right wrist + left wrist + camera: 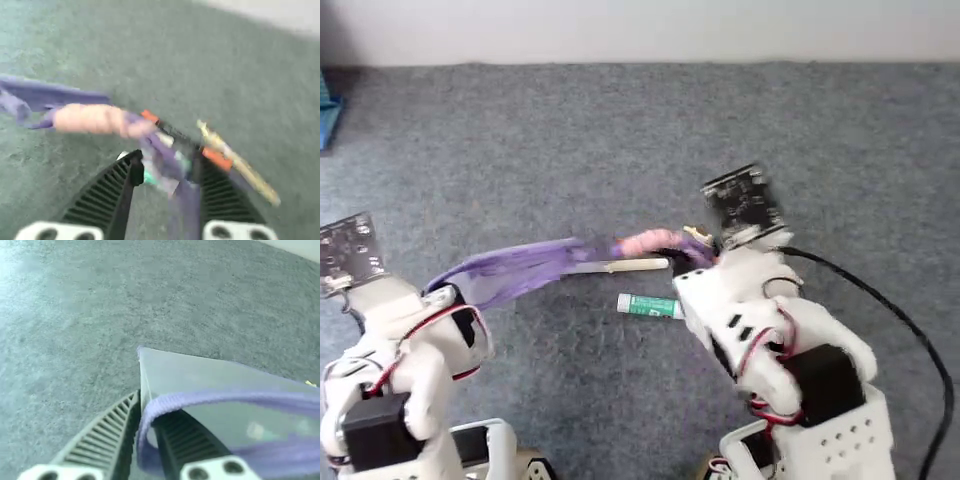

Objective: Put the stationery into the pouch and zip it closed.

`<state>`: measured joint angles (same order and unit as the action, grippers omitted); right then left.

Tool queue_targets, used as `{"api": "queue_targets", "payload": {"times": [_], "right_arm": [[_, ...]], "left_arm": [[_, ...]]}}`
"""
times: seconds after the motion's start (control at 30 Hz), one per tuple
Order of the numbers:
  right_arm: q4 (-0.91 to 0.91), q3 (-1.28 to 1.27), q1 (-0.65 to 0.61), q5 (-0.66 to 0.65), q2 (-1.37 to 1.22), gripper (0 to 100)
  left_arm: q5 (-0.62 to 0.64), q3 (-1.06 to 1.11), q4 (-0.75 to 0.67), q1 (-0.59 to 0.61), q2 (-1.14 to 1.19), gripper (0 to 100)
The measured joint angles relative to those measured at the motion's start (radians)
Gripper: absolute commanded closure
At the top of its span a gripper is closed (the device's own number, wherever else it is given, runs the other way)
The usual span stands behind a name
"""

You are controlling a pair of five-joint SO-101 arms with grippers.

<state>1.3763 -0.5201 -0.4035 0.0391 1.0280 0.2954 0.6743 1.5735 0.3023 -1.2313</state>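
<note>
Firstly, from the left side across:

- The left claw is closed narrowly on the purple-trimmed corner of the pouch, with the trim pinched between its ribbed fingers.
- From that claw, the translucent pouch stretches off the grey carpet towards the right claw.
- A white pen lies along the pouch's lower edge, nearer the right claw; I cannot tell whether it is inside.
- A green-and-white tube lies on the carpet just beside the right claw, outside the pouch.
- A pink piece sits at the pouch's top edge, close to the right claw.
- The right claw is open, with the pouch's other end loose between its fingers.
</note>
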Motion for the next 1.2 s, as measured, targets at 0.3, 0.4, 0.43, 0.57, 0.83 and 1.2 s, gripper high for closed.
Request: {"api": "queue_targets", "payload": {"times": [0.3,0.4,0.43,0.57,0.83,1.2], "right_arm": [[0.092,-0.034,0.117,0.097,-0.020,74.0],[0.055,-0.074,0.120,0.086,-0.117,74.0],[0.044,-0.074,0.123,0.086,-0.143,74.0],[-0.011,-0.077,0.123,0.080,-0.336,74.0],[-0.146,-0.066,0.123,-0.078,-0.667,74.0],[-0.175,0.207,0.091,-0.210,-1.069,74.0]], "left_arm": [[0.000,0.000,0.109,0.190,-0.009,99],[0.000,0.000,0.112,0.244,-0.009,99],[0.000,0.000,0.112,0.262,-0.009,99],[0.000,0.000,0.117,0.319,-0.009,99],[0.009,0.000,0.117,0.348,-0.009,99],[0.018,0.000,0.117,0.348,-0.009,99]]}}
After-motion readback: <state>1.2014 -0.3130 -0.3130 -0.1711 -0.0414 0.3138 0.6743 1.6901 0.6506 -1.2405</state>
